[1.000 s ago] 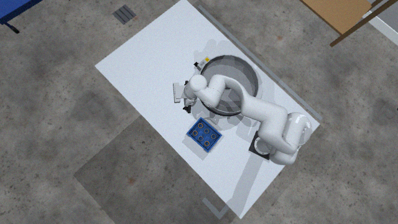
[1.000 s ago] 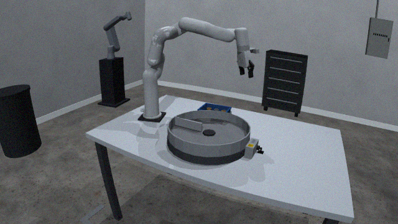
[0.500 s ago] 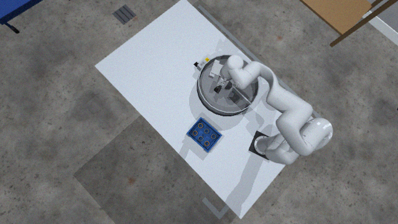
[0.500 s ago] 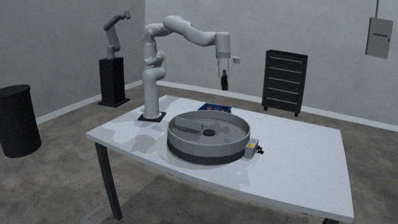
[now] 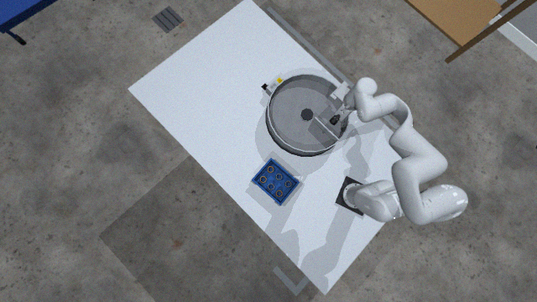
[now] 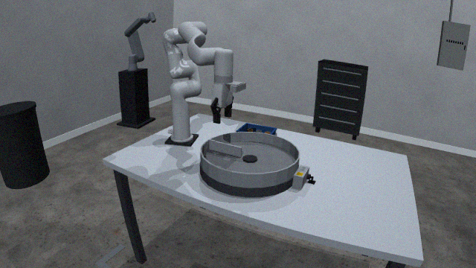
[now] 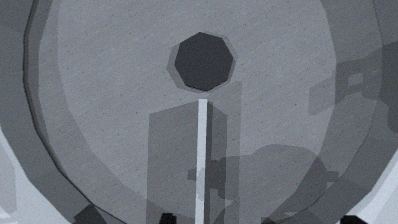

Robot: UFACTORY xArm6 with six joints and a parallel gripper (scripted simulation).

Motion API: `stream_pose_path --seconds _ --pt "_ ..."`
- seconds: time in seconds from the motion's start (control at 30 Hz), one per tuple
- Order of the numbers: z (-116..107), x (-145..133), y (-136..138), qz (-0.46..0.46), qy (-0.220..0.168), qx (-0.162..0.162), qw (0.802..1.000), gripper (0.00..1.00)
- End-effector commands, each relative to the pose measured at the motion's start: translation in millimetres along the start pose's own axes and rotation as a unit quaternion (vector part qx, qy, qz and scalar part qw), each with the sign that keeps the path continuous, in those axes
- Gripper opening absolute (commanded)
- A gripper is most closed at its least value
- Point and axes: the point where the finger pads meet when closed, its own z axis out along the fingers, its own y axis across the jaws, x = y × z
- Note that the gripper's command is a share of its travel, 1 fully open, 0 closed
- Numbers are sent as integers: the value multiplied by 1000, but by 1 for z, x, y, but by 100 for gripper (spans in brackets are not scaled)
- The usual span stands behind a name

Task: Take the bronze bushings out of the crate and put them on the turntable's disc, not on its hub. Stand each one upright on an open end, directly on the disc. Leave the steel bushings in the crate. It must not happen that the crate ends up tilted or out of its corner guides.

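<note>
From the top, the fingers (image 5: 339, 122) (image 6: 222, 113) stand over the side of the turntable's disc (image 5: 289, 98) (image 6: 268, 150) (image 7: 110, 75) nearest the robot's far reach of elbow, beside the divider (image 5: 327, 127) (image 6: 224, 148) (image 7: 201, 160), and the blue crate (image 5: 262, 169) (image 6: 275, 131) lies down and to the left of them, outside the turntable's wall. Its longer side runs from upper left to lower right; the bronze bushings (image 5: 268, 169) (image 6: 267, 132) sit in it as rings with their openings facing up, among darker ones I take to be steel. From the exterior, the fingers are spread wide, with nothing between them, and hang well above the bench (image 5: 201, 80) (image 6: 353, 186); the crate is to their right and lower, partly behind the turntable. The wrist view shows the disc, its dark hub (image 5: 307, 114) (image 6: 250, 158) (image 7: 204, 61) and the divider, but no crate, so the coming move should carry the fingers sideways past the wall, then straight down over one bronze ring, lest they nudge the crate from its guides.

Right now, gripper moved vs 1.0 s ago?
Yes. In the top view the gripper was outside the turntable, on its control-box side; now it is over the rim nearer the arm's base.
</note>
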Motion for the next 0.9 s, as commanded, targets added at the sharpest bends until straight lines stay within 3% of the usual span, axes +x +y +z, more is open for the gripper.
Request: stream_pose_path --seconds 0.0,0.43,0.47,0.87 --pt "-1 -10 11 8 4 -2 1000 100" --pt "-1 -10 11 8 4 -2 1000 100" --pt "-1 -10 11 8 4 -2 1000 13" --pt "-1 -10 11 8 4 -2 1000 13"
